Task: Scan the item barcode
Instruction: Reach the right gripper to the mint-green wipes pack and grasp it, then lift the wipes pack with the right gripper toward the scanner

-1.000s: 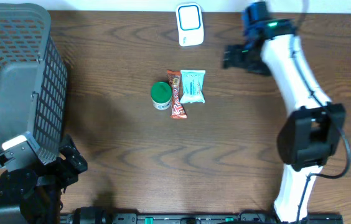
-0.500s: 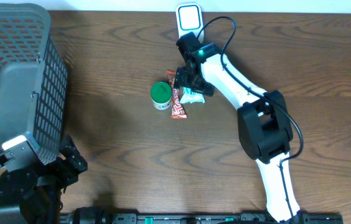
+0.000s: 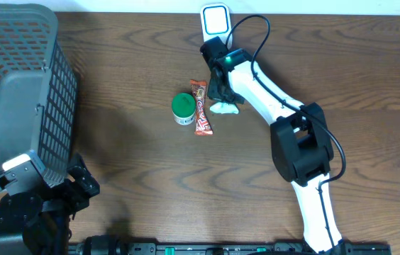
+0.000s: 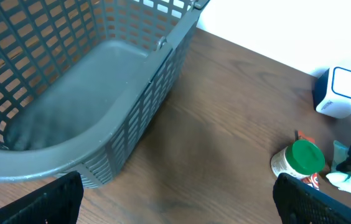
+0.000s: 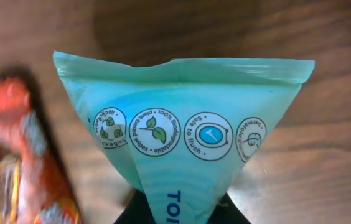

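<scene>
One teal packet, seemingly reading "safe to flush", pinched by right gripper.

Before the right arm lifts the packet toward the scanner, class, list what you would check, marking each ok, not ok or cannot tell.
1. Right gripper shut on the teal packet: ok.
2. Barcode side located: cannot tell; only round logos show.
3. Scanner unblocked, just beyond the gripper: ok.
4. Candy bar outside the jaws: ok.
5. Green-lidded jar away from the grip: ok.
6. Left gripper open, parked by the basket: ok.
</scene>
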